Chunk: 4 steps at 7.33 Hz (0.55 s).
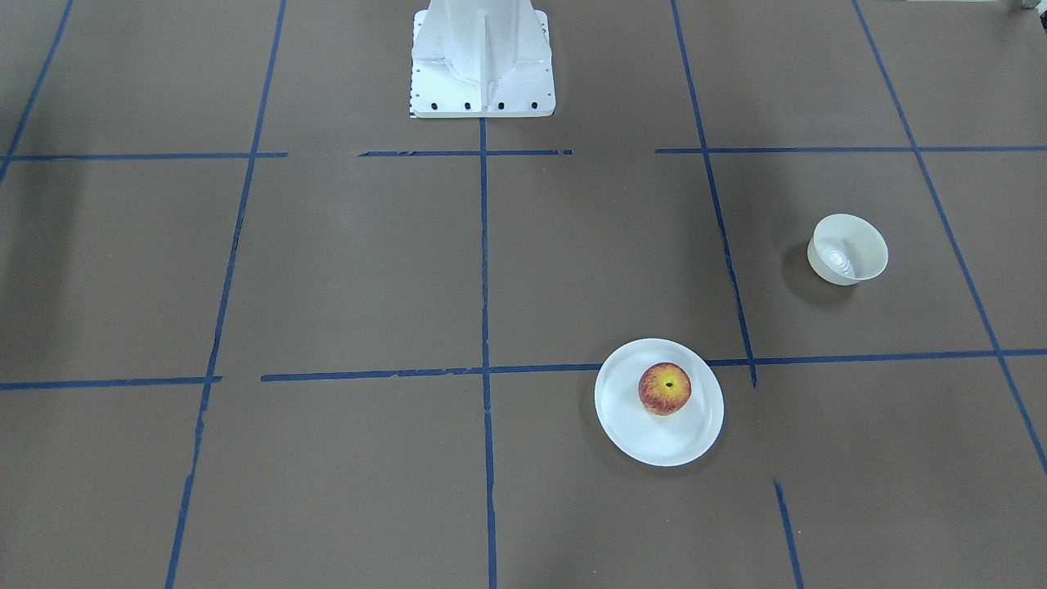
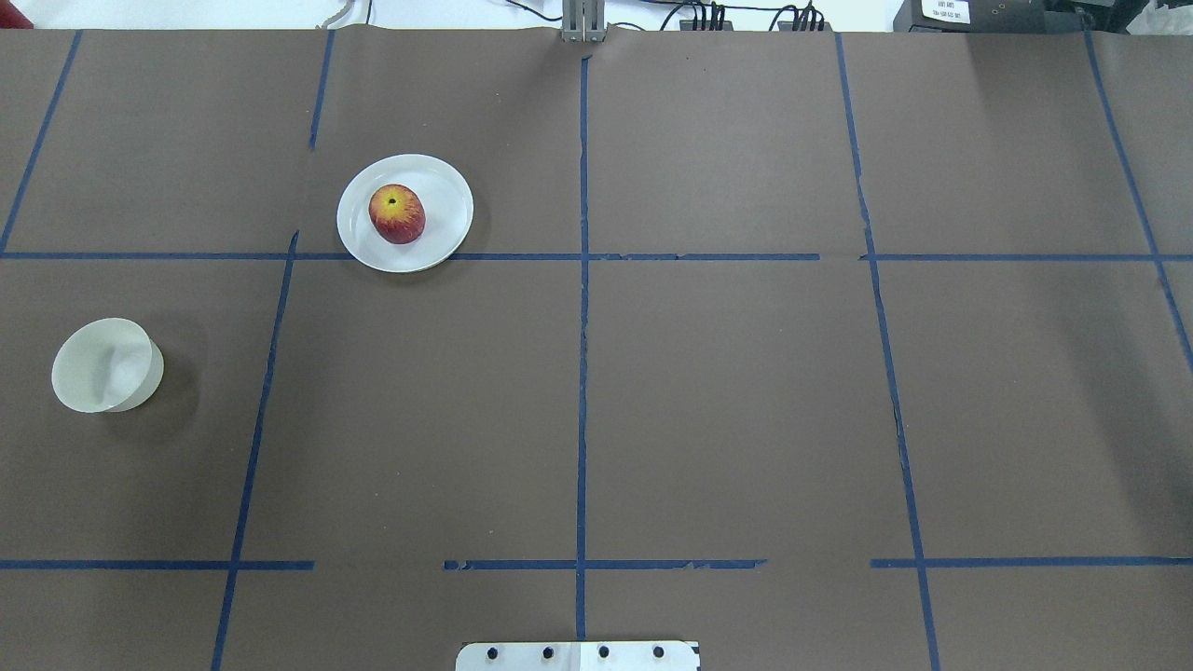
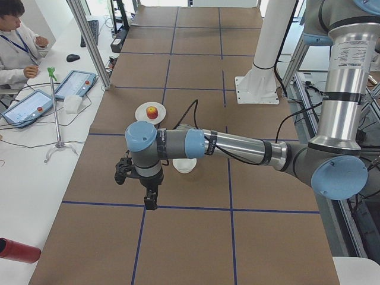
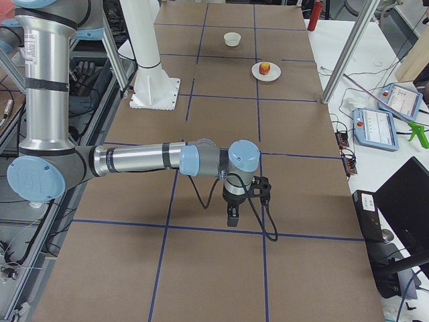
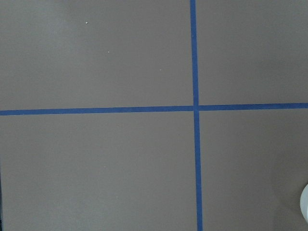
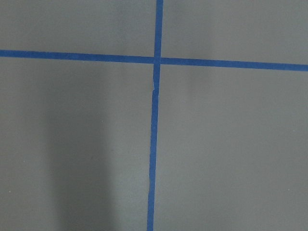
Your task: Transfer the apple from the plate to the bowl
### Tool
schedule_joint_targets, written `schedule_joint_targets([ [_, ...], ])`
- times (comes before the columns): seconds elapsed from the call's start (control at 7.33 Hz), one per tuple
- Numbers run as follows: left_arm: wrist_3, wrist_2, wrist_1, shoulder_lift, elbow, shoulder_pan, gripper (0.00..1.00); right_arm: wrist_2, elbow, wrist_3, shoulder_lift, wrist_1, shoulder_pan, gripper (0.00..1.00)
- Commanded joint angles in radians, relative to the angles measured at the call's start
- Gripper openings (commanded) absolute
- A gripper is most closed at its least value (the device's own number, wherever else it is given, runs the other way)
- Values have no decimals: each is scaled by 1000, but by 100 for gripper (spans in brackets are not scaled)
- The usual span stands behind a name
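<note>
Apple [image 1: 664,388] resting stem pit up on the plate [image 1: 654,446], slightly off centre, on the brown table [image 1: 343,278] marked with blue tape lines [image 1: 484,270]. The plate overlaps one tape line. The bowl [image 1: 847,249] stands upright and apart from the plate, on the robot's left half of the table and nearer the robot's base. Left claw [image 3: 150,200] hangs pointing down above the table, just beside the bowl; right claw [image 4: 232,218] hangs likewise over the opposite half, well apart from all three objects. Both claws appear in the side views only, so their opening cannot be told; neither touches anything.
</note>
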Motion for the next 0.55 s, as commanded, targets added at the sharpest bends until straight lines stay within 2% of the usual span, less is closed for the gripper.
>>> schedule_joint_targets([
  [0.0, -2, 3, -120, 29, 6, 3, 100, 0, 0, 0, 0, 0, 0, 100],
  [0.14, -88, -59, -182, 18, 31, 24, 100, 0, -1, 0, 0, 0, 0, 100],
  [0.27, -249, -109, -266, 15, 46, 108, 100, 0, 0, -1, 0, 0, 0, 100],
  [0.41, -396, -112, -352, -17, 48, 190, 100, 0, 0, 0, 0, 0, 0, 100],
])
